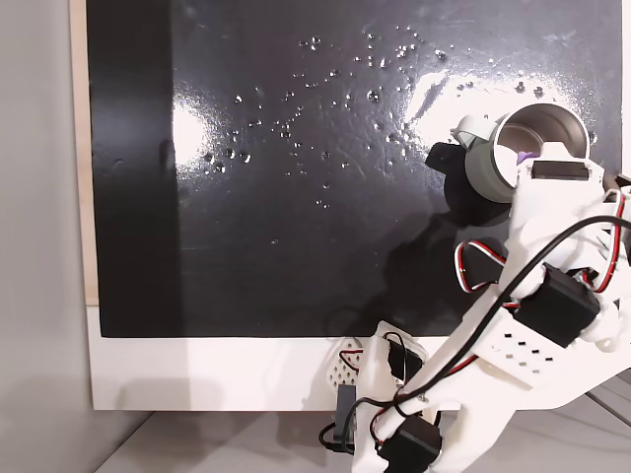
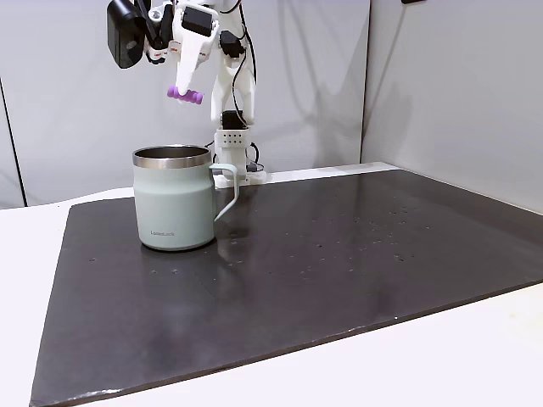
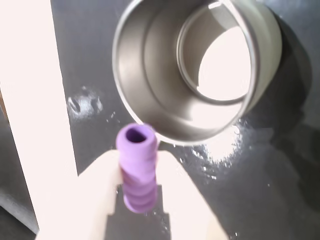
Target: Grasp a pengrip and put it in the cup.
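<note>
High in the upper left of a fixed view, the end effector point(image 2: 182, 91) hangs well above the cup point(image 2: 174, 199), its two white fingers closed to a narrow gap on the pengrip point(image 2: 185, 95). That purple ribbed cylinder lies roughly level there, sticking out to either side of the fingertips, clear of the cup's rim.

Lower centre of the wrist view shows the same hold up close: the pengrip point(image 3: 137, 167) sits pinched between the pale fingers point(image 3: 102, 192), its hollow end pointing toward the cup point(image 3: 192, 70), whose shiny steel inside fills the upper middle of the frame. The pengrip's tip overlaps the cup's near rim in this view.

At the right edge of a fixed view seen from above, the cup point(image 1: 527, 148) stands on the black mat point(image 1: 296, 197), with a small patch of purple point(image 1: 525, 155) over its opening and the white arm point(image 1: 552, 286) reaching up from the lower right. The mat is speckled with bright spots and lies on the white bench point(image 1: 197, 374). The cup's pale handle point(image 2: 229, 191) points to the right in the side-on fixed view.
</note>
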